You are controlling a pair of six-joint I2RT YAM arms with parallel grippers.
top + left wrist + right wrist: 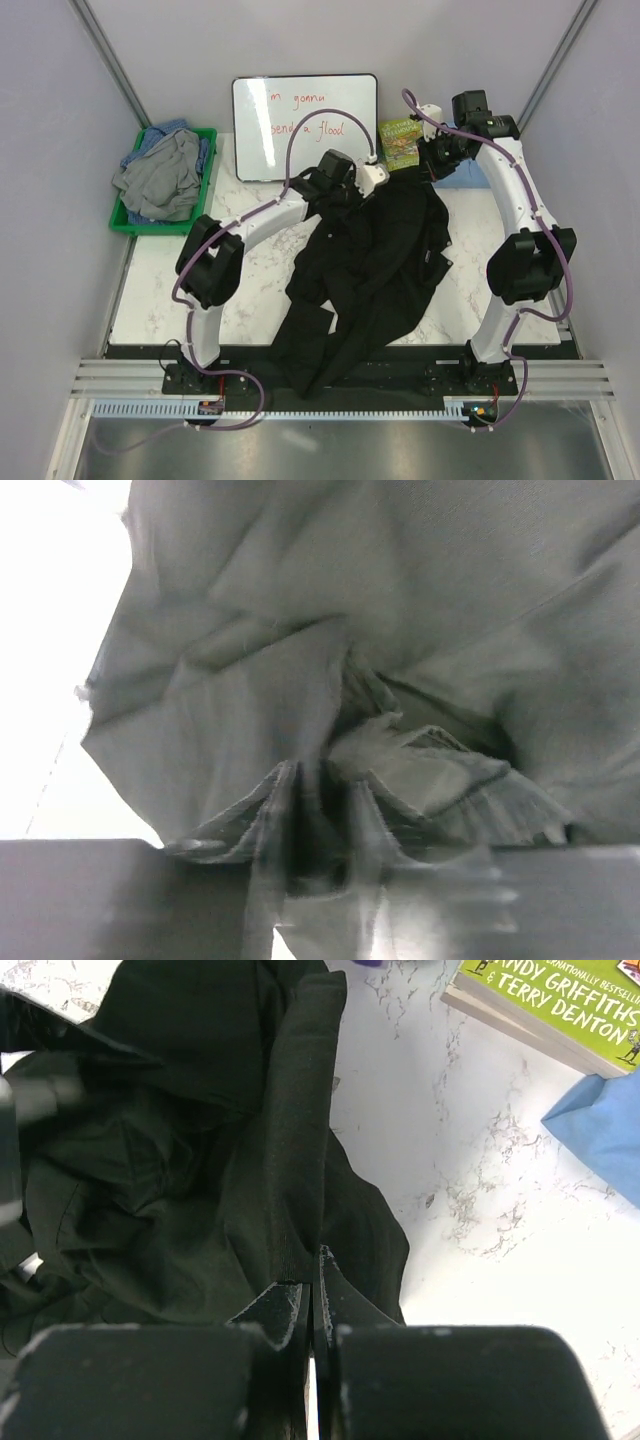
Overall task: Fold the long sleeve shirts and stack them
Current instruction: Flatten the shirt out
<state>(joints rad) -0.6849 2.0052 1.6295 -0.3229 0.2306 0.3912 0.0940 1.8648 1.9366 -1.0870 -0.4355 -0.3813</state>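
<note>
A black long sleeve shirt (370, 260) lies crumpled in the middle of the marble table, one end hanging over the near edge. My left gripper (350, 180) sits on the shirt's far edge. In the left wrist view the shirt (250, 680) fills the frame and gathers in folds between my blurred left gripper (320, 800) jaws. My right gripper (440, 160) is at the shirt's far right corner. In the right wrist view a fold of the black shirt (180, 1160) runs into my right gripper (312, 1270), which is pinched shut on it.
A green bin (150, 229) at the far left holds a grey shirt (165, 180) over a blue one (165, 130). A whiteboard (305, 125) leans at the back. A green book (400, 143) (560, 1000) lies beside it, with blue cloth (600, 1130) close by.
</note>
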